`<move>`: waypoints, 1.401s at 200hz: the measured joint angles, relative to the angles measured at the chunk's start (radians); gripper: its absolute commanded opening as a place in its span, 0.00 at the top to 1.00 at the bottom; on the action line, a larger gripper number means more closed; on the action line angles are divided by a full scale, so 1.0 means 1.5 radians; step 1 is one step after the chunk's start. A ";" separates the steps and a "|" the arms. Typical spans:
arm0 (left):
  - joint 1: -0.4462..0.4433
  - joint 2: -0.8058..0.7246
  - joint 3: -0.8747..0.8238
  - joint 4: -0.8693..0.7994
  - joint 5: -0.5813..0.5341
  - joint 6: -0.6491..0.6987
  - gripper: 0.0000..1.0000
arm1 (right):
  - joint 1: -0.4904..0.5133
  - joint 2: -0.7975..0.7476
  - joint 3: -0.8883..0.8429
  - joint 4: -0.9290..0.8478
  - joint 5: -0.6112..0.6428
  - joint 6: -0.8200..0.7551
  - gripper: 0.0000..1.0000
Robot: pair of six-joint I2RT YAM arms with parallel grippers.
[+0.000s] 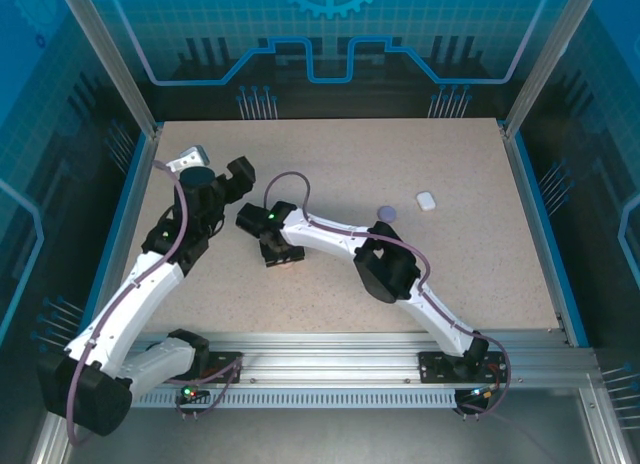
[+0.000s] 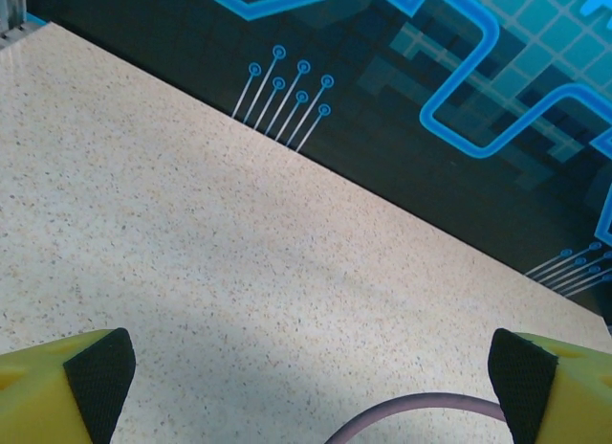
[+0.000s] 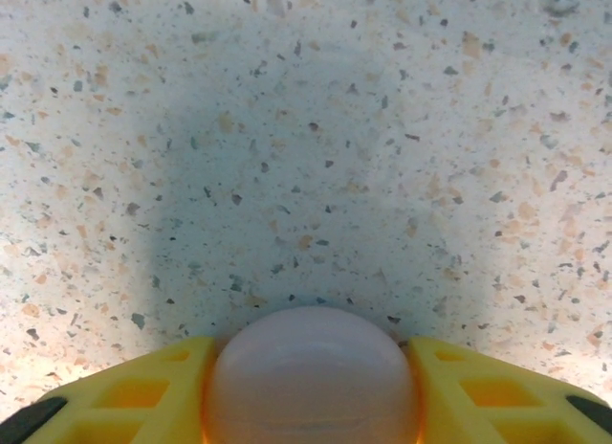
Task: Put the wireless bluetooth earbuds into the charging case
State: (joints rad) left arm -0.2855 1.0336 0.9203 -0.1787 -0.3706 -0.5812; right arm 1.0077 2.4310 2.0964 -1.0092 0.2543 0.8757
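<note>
Right wrist | pink case [image 3: 311, 372] clamped between right fingers [image 3: 143, 396] | left gripper [image 2: 311, 372] spread wide

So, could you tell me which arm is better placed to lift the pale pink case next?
Right: the right gripper holds the pale pink case between its fingers; the left gripper hangs open over bare table.
</note>
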 measured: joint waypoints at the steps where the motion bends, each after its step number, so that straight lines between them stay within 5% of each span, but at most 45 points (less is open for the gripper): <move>1: 0.000 0.000 0.000 0.000 0.002 -0.001 0.01 | 0.000 -0.002 -0.004 0.001 0.000 0.000 0.60; 42: 0.000 0.016 0.007 -0.012 0.056 -0.024 0.01 | -0.030 -0.120 -0.182 0.036 0.006 0.006 0.60; 97: 0.000 0.032 -0.093 0.055 0.150 -0.105 0.01 | -0.162 -0.306 -0.381 0.098 0.017 0.018 0.60; 158: -0.007 0.144 -0.251 0.326 0.336 -0.176 0.01 | -0.273 -0.412 -0.492 0.168 -0.024 0.060 0.59; 187: -0.055 0.239 -0.254 0.453 0.410 -0.181 0.01 | -0.304 -0.435 -0.504 0.202 -0.060 0.110 0.59; 280: -0.200 0.393 -0.254 0.711 0.390 -0.170 0.11 | -0.323 -0.441 -0.513 0.282 -0.158 0.314 0.59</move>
State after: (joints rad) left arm -0.5861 1.6230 0.5392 0.8871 0.2150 -0.8356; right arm 0.5228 1.7687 1.3273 -0.5869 0.0177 1.3472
